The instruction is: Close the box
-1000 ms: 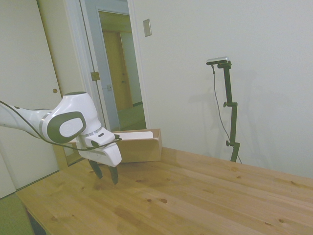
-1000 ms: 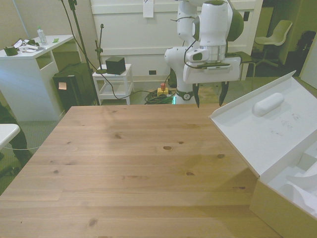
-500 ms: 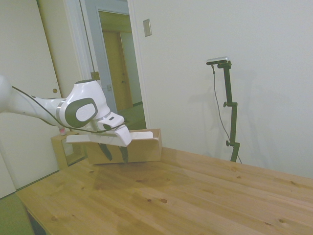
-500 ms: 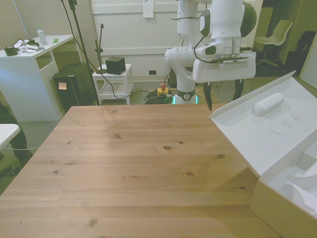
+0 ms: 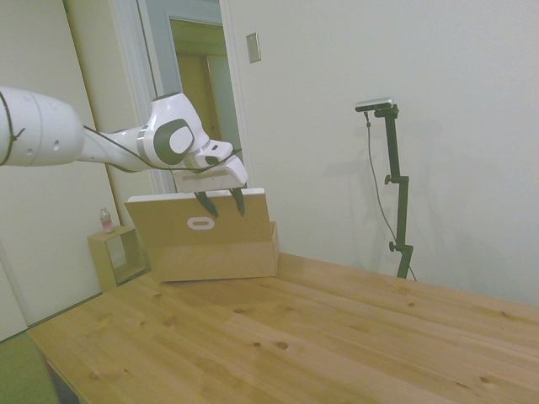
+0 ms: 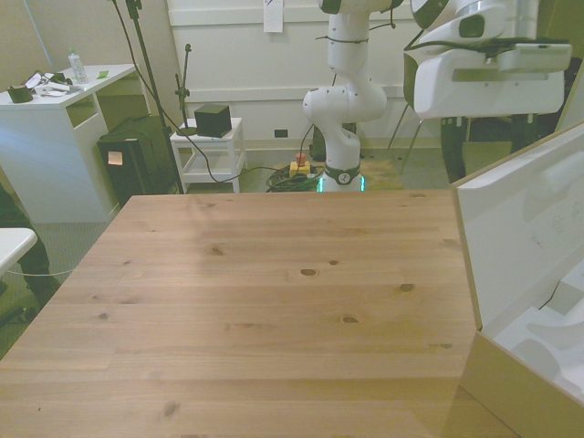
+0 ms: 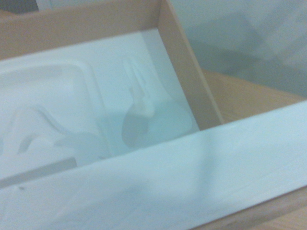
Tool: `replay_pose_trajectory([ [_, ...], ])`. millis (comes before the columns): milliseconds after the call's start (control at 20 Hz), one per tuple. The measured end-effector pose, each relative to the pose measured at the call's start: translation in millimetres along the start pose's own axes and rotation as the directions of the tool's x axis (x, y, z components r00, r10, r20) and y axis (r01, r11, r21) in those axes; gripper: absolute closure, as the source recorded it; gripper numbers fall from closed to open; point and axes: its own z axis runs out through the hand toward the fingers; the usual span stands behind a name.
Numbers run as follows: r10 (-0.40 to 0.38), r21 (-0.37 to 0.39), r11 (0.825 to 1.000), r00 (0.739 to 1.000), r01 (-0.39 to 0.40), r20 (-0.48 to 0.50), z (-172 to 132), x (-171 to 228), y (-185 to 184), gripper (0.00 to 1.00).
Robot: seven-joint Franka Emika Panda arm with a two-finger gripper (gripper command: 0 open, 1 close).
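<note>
we see the box [image 5: 215, 249] at the far end of the wooden table [image 5: 337, 337] in the side view, a long tan cardboard body with its flap lid [image 5: 198, 220] standing nearly upright above it. the lid's outer face shows an oval white-rimmed hand-hole [image 5: 200, 223] near its middle. the gripper [image 5: 220, 202] hangs at the lid's top edge in that view, its two dark fingers [image 5: 205, 204] pointing down in front of the lid's face and set apart with a plain gap between them, nothing held. whether the fingers touch the cardboard we cannot tell. a small open wooden cube shelf [image 5: 114, 255] stands to the left of the box. in the front view the box [image 6: 525, 383] sits at the table's [image 6: 274, 292] near corner on the front view's right, its lid [image 6: 525, 228] raised steeply with the white inner face turned our way, and the gripper's white body above the lid's top edge; the fingers are not clear there. in the wrist view we look down into the box [image 7: 184, 81]: tan walls, a white moulded lining [image 7: 72, 110] inside, and the lid's white inner face [image 7: 192, 177] as a blurred band across the frame.
</note>
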Motion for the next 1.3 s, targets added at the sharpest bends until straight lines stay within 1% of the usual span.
replay_pose_trajectory([
  [150, -0.008, 0.008, 1.0, 1.0, 0.008, -0.021, 3, 24, -21, 0.0],
  [250, 0.003, 0.022, 1.0, 1.0, -0.002, -0.031, 3, 42, -30, 0.0],
  [400, 0.014, 0.027, 1.0, 0.999, -0.013, -0.045, -2, 68, -34, 0.0],
  [500, 0.017, 0.02, 1.0, 0.999, -0.016, -0.044, 1, 80, -36, 0.0],
  [700, 0.007, 0.01, 1.0, 0.999, -0.007, -0.041, 14, 85, -49, 0.0],
  [900, 0.007, -0.006, 1.0, 0.999, -0.007, -0.033, 14, 83, -52, 0.0],
  [1000, 0.018, -0.025, 1.0, 1.0, -0.018, -0.018, 7, 78, -42, 0.0],
  [1150, 0.082, -0.062, 0.995, 0.997, -0.082, -0.003, -11, 77, -5, 0.0],
  [1200, 0.11, -0.08, 0.991, 0.994, -0.109, 0.005, -12, 78, 13, 0.0],
  [1300, 0.162, -0.118, 0.981, 0.986, -0.157, 0.037, -2, 78, 48, 0.0],
])
